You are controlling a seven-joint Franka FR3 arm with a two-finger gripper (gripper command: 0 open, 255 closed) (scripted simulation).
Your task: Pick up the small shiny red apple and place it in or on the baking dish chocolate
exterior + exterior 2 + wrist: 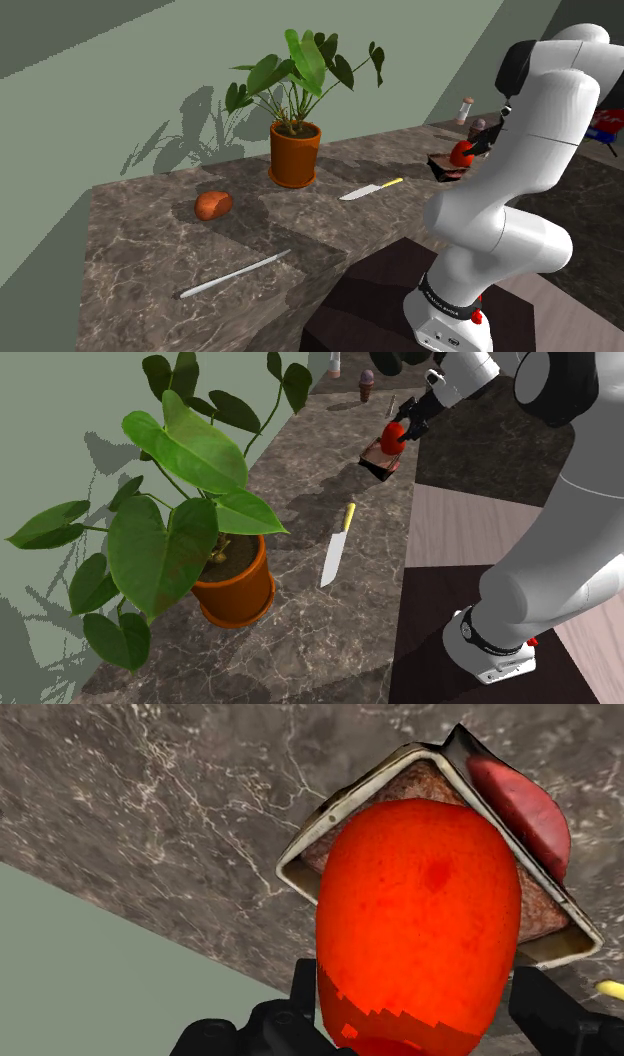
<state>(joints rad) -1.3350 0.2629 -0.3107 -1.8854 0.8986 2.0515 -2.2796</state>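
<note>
A black gripper (472, 148) holds a red apple (461, 154) above a brown baking dish (446, 167) at the right of the shoulder view, partly behind the white arm (520, 150). In the wrist view the two fingers (303, 999) clasp the apple (420, 904) on either side. The dish (298, 872) lies directly beneath it, with its pale rim and brown inside showing around the fruit. In the second exterior view the apple (392, 438) hangs just over the dish (378, 464) near the top of the frame, at the edge of the stone counter (300, 632); whether the two touch cannot be told. A yellow-handled knife (337, 549) lies in mid-frame and a potted plant (235, 587) stands at lower left, both well apart from the work. The carry looks complete and the placing step is in hand. The next move likely calls for a short lowering until the apple rests in the dish, then spreading the fingers and lifting straight clear. A round fruit could roll on release, so a low, centred set-down seems wise.
</note>
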